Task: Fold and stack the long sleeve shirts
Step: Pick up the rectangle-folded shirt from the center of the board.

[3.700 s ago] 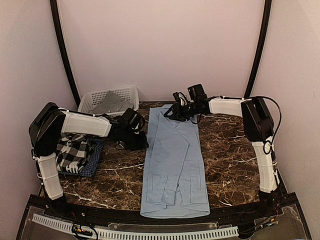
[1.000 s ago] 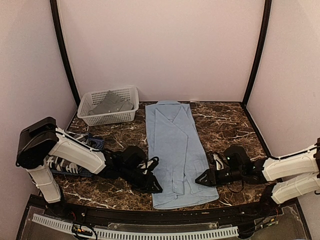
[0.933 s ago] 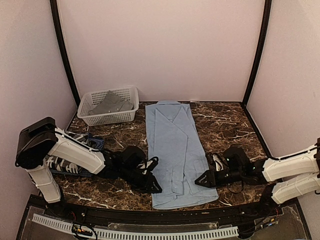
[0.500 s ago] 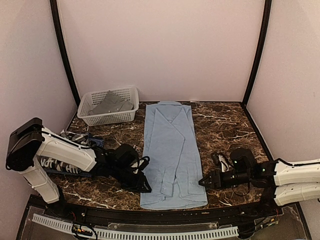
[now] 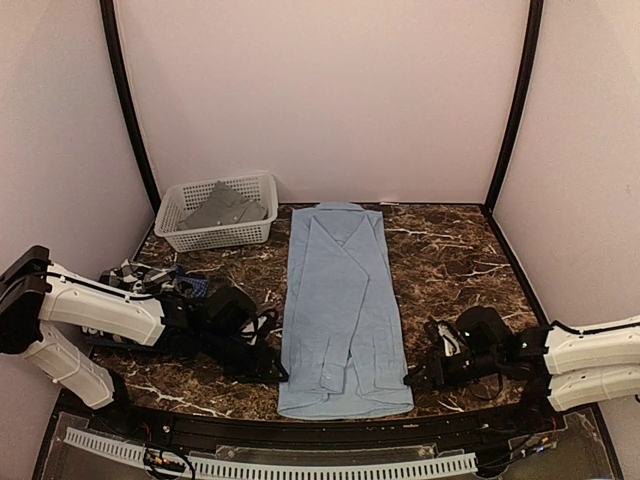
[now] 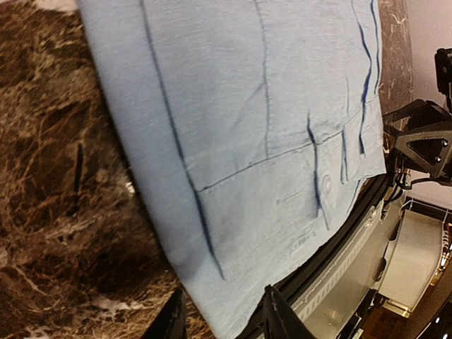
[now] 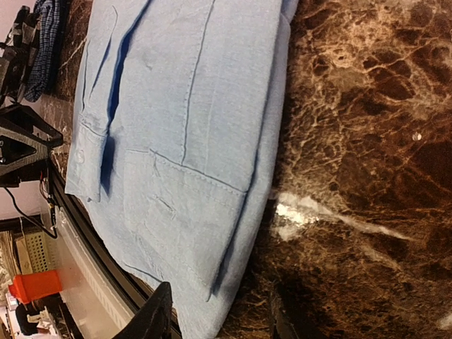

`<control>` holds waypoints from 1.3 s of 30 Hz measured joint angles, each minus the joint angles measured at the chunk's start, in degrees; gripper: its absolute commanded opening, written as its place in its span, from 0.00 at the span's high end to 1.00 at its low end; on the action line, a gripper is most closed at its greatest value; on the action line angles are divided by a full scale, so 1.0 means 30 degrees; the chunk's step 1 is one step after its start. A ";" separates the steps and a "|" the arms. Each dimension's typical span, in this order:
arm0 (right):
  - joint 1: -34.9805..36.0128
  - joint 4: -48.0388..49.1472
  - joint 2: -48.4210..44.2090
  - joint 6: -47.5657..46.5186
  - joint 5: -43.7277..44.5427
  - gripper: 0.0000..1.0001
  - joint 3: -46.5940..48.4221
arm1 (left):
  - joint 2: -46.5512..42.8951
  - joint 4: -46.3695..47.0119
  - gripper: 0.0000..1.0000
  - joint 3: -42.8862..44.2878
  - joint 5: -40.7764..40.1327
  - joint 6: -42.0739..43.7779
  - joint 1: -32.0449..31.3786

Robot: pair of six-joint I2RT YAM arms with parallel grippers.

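Straddling a hem corner of the light blue shirt, left hand is released, spread wide. Shirt lies flat on the desk, right of this hand, left of the right hand, also released, at the opposite corner.

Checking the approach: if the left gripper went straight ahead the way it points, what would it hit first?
Probably the near edge of the blue shirt, lying just ahead of the left gripper.
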 measured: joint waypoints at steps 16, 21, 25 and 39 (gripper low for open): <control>0.0000 0.2769 0.1909 0.0335 -0.1027 0.62 -0.0364 | 0.1785 0.2186 0.59 -0.0423 0.0379 -0.1158 0.0182; 0.0000 0.3730 0.2025 0.0510 -0.1166 0.67 -0.0780 | 0.2273 0.3067 0.63 -0.0372 0.0736 -0.1654 0.0095; 0.0000 0.4073 0.2055 0.0729 -0.1231 0.70 -0.0991 | 0.2506 0.3752 0.65 -0.0466 0.1035 -0.2339 -0.0029; 0.0007 0.4670 0.1668 0.1188 -0.1741 0.73 -0.1632 | 0.1479 0.5260 0.60 -0.2106 0.1290 -0.4772 -0.0415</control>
